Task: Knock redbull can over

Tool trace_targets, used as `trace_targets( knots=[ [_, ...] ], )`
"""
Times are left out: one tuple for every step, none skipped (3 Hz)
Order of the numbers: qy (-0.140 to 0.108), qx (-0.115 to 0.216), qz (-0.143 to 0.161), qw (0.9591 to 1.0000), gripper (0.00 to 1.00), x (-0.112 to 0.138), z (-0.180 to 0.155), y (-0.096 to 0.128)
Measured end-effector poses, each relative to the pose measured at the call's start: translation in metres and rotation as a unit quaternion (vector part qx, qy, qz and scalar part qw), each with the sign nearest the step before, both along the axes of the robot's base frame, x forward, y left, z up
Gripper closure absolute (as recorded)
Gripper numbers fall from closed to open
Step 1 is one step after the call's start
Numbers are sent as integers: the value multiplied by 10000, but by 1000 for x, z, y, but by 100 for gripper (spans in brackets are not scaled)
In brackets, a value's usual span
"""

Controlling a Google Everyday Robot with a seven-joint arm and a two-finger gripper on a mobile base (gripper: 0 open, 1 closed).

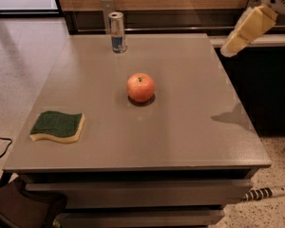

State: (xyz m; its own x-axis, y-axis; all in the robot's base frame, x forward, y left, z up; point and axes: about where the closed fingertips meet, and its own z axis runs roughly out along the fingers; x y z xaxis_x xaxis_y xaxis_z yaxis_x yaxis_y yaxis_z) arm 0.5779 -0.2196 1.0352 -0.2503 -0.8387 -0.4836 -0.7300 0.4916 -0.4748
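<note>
1. Redbull can (117,32): upright, silver top up, behind the apple (141,87) and a little to its left, well apart from it, close to the far edge of the grey table (194,132).
2. Apple: red, stem up, alone near the middle of the tabletop, touching nothing else.
3. Sponge (57,126): green face up over a yellow base, flat on the table, in front of the apple and well to its left.
4. Gripper (235,42): cream-coloured, raised in the air, tilted, behind the apple and far to its right, about at the table's far right corner, well apart from the can. Open or closed: cannot tell.
5. Striped cable (263,193): on the floor, below the tabletop, in front of the apple and far to its right.
</note>
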Motion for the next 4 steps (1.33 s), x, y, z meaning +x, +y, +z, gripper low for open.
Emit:
trace_targets(
  knots=[
    [-456,834,233,9952,0,42,-14,20],
    [-1061,2007,746,9710,0,85,-6,67],
    [-1534,3202,1008,9294,0,115,4,103],
    [-1582,3593,1222,9116,0,118,11,132]
  ],
)
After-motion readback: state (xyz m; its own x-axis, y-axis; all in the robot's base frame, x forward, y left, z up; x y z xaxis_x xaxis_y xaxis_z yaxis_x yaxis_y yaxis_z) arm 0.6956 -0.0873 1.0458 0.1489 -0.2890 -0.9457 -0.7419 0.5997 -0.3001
